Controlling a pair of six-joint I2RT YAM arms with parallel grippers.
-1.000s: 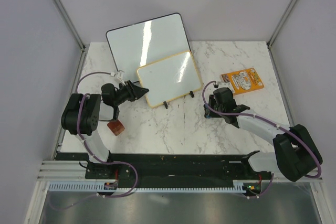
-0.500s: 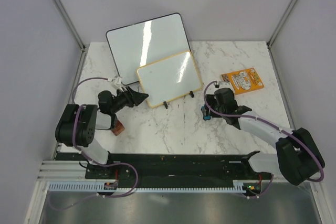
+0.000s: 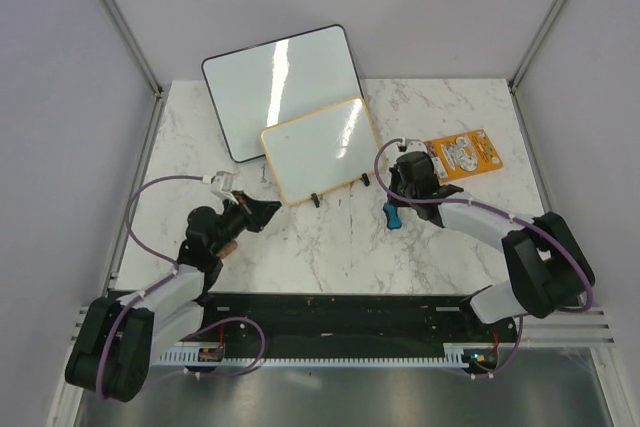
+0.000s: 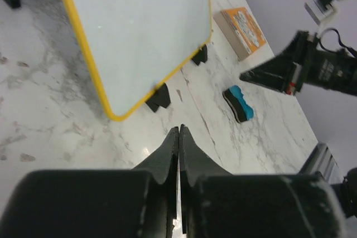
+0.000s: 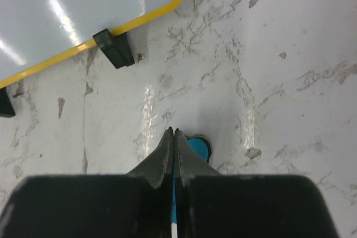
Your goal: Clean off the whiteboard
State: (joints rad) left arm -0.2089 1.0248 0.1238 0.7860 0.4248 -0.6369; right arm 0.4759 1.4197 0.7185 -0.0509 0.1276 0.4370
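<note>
The yellow-framed whiteboard (image 3: 322, 150) stands propped mid-surface (image 3: 330, 247). At its seven o'clock the left fingers (image 4: 170, 151), at four o'clock the right fingers (image 5: 165, 151), each pair pressed together, empty; blue eraser (image 3: 391, 215) beneath the right.

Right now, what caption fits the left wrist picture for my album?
Shut left gripper faces the small yellow-framed whiteboard; a blue-and-black eraser lies beside it.

- One small rectangular whiteboard with a yellow frame (image 3: 322, 147) and black feet.
- One larger black-framed whiteboard (image 3: 280, 82).
- One blue-and-black eraser (image 3: 392, 215).
- One thick box with an orange printed top (image 3: 460, 154).
- One small reddish-brown block (image 3: 229, 245), partly hidden.
- Two black two-finger tools: the left tool (image 4: 179, 129) and the right tool (image 5: 174, 132).
- One white marble table (image 3: 330, 247).
</note>
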